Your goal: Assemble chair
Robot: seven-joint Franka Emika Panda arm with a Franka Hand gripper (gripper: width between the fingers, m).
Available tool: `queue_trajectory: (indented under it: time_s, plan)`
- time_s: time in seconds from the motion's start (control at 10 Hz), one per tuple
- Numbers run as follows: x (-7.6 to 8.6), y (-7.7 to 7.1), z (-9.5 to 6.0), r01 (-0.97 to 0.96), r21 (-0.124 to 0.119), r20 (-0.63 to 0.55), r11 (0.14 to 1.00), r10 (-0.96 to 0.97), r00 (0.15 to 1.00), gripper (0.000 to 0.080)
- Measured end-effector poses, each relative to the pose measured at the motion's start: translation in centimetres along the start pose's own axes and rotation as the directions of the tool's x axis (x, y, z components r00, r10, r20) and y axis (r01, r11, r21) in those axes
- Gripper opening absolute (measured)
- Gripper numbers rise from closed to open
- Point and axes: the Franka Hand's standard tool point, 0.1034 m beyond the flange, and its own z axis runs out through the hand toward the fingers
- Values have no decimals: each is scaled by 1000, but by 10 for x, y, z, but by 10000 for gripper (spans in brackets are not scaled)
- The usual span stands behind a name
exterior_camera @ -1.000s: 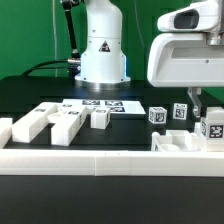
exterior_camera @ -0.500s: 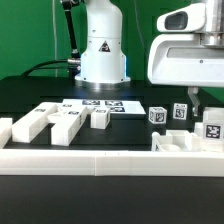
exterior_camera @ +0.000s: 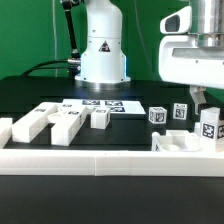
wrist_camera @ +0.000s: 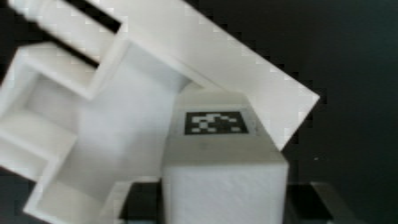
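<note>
ASSEMBLY IN PROGRESS: The arm's claw (exterior_camera: 206, 106) grips a short white plastic post (exterior_camera: 211, 126) bearing a black-and-white square tag, jaws narrowed on its two sides. It holds the post upright at the exterior view's right of the black bench (exterior_camera: 30, 95). Below it, the wrist view shows a flat white plastic slab with a raised frame (wrist_camera: 71, 110). Whether post and slab touch cannot be told.

The step in hand appears to be fitting this post to its place on the slab. If it is already seated there, the next move likely calls for letting go of the post, turning the hand back and gripping it again to twist it further.

The chair itself is still in pieces. Three long white blocky parts (exterior_camera: 66, 124) lie at the exterior view's left, well apart from the slab. Two small white tagged cubes (exterior_camera: 158, 115) stand near the held post, and nothing looks fully joined. A long low white rail (exterior_camera: 100, 160) runs along the front.
</note>
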Motion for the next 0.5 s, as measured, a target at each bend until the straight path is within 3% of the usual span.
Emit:
queue_trajectory:
  time_s: [0.3, 0.5]
  plan:
    - [-1, 0, 0, -212, 0, 4, 977, 212, 977, 288]
    - [-1, 0, 0, -253, 1, 5, 967, 253, 967, 314]
